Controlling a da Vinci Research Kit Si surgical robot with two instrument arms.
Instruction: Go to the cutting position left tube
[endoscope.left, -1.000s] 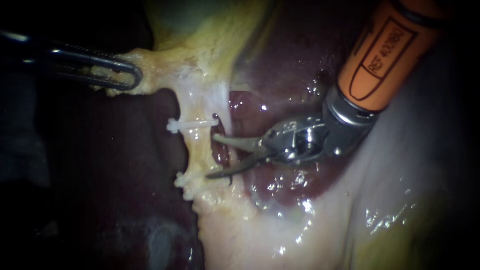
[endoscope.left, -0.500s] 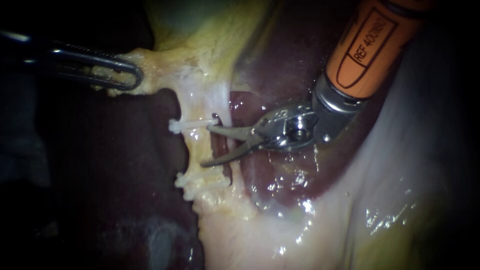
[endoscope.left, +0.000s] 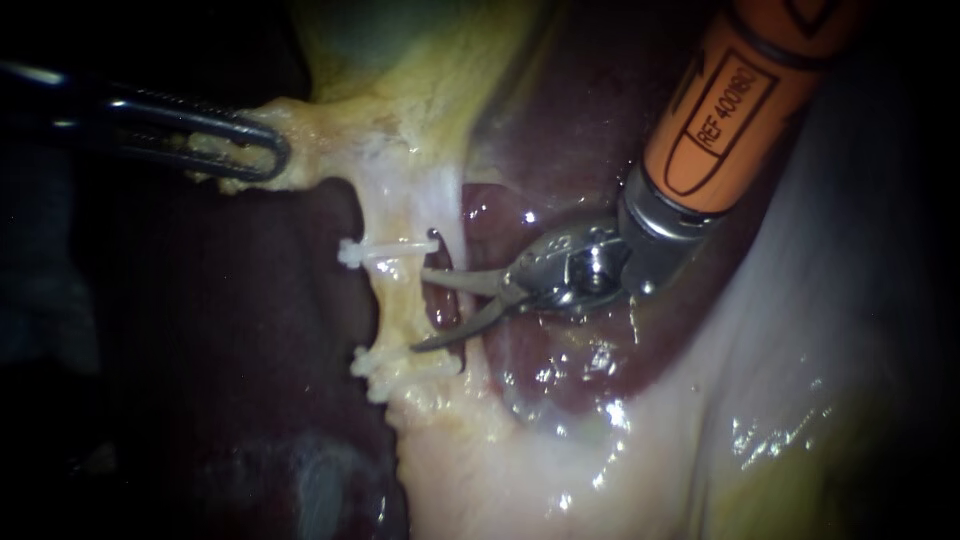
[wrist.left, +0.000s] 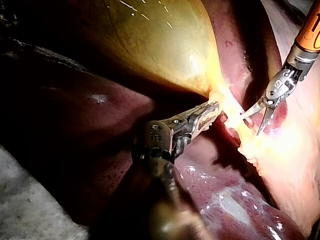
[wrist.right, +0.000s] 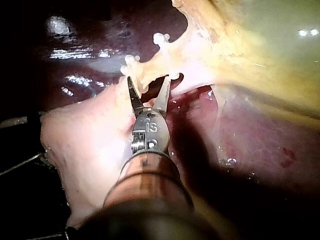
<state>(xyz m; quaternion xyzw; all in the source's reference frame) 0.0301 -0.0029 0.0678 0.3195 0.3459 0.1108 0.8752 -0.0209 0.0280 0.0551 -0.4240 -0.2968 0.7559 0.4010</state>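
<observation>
A pale yellow tube (endoscope.left: 398, 300) runs down from the gallbladder (endoscope.left: 420, 60). It carries one white clip (endoscope.left: 380, 249) above and a pair of white clips (endoscope.left: 400, 364) below. My right instrument (endoscope.left: 420, 310), on an orange shaft, has its thin blades open at the tube's right edge, between the upper clip and the lower clips. In the right wrist view the tube (wrist.right: 149, 75) lies just beyond the tips of the open blades of the right instrument (wrist.right: 148, 92). My left instrument (endoscope.left: 245, 150) is shut on yellowish tissue at the gallbladder's neck and holds it out to the left; its jaws (wrist.left: 206, 114) also show in the left wrist view.
Dark red liver (endoscope.left: 230, 320) lies left of the tube and behind the blades (endoscope.left: 560, 370). A reddish strand (endoscope.left: 446, 305) runs just right of the tube. Pale, wet tissue (endoscope.left: 700, 420) fills the lower right.
The right instrument has moved left and slightly up, bringing its open blades closer onto the tube; they went up to the upper clip, then dropped a little. The left instrument has held still.
</observation>
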